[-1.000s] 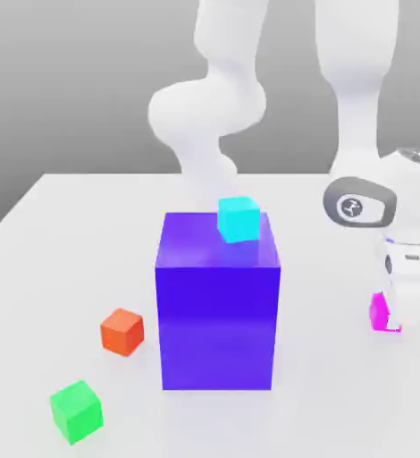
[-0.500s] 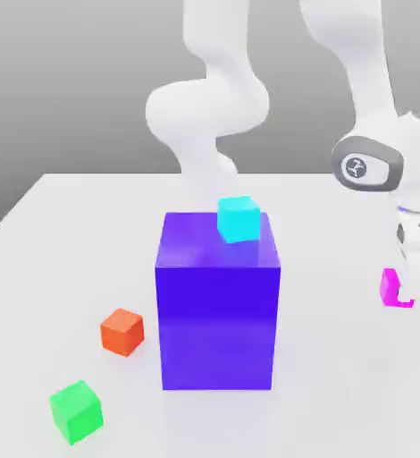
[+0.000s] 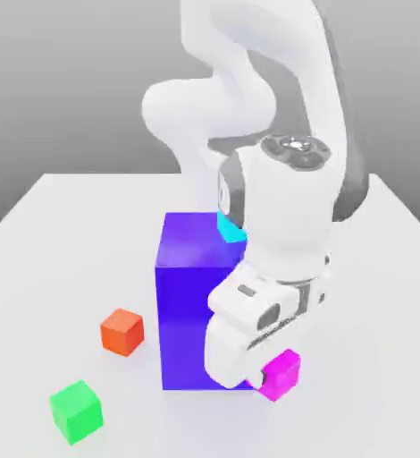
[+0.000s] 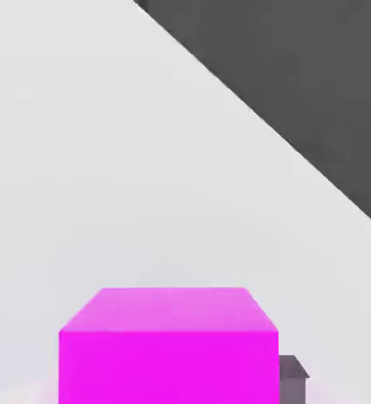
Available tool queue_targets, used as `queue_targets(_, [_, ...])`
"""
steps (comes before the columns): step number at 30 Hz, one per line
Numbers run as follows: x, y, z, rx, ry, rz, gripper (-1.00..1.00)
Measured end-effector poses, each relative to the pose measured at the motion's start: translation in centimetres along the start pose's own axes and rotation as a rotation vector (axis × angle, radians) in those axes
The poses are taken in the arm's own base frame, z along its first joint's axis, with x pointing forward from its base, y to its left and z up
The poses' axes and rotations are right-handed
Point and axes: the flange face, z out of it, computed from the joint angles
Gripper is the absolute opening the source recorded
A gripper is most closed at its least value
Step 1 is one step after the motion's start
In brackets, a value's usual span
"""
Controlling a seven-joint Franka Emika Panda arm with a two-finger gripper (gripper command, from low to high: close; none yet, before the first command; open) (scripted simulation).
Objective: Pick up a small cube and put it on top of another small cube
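Exterior view, small cube (image 3: 281,374) clamped in tool (image 3: 265,380)

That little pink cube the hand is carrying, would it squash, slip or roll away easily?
The small magenta-pink cube looks rigid: its edges stay straight in the hand's grip, so probably no squashing. Flat faces suggest it will sit still, not roll. Its plain, smooth-looking surfaces might let it slip if the grip loosened.

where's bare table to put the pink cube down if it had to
Bare patches: the table toward the exterior view's left behind the orange cube, and the strip between the green cube and the big blue block. It is crowded where the gripper holds the pink cube against the block's front.
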Motion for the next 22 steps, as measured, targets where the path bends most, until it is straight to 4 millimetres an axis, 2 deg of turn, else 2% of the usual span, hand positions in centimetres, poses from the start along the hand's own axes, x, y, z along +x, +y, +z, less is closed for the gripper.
queue_targets(4, [2.4,9.4,-0.9,-0.007,0.002,0.183,-1.00])
queue_targets(7, [2.3,16.2,-1.6,-0.002,-0.001,0.318,-1.00])
queue_targets(8, [1.5,17.9,-1.7,0.009,-0.008,0.360,-1.00])
queue_targets(10, [1.1,19.1,-0.2,0.018,-0.012,0.390,-1.00])
queue_targets(13, [0.9,19.4,3.4,0.020,-0.013,0.399,-1.00])
queue_targets(14, [0.8,19.4,4.3,0.020,-0.014,0.401,1.00])
queue_targets(20, [0.7,19.5,4.8,0.020,-0.014,0.402,1.00])
queue_targets(22, [0.9,19.5,3.4,0.020,-0.012,0.401,1.00])
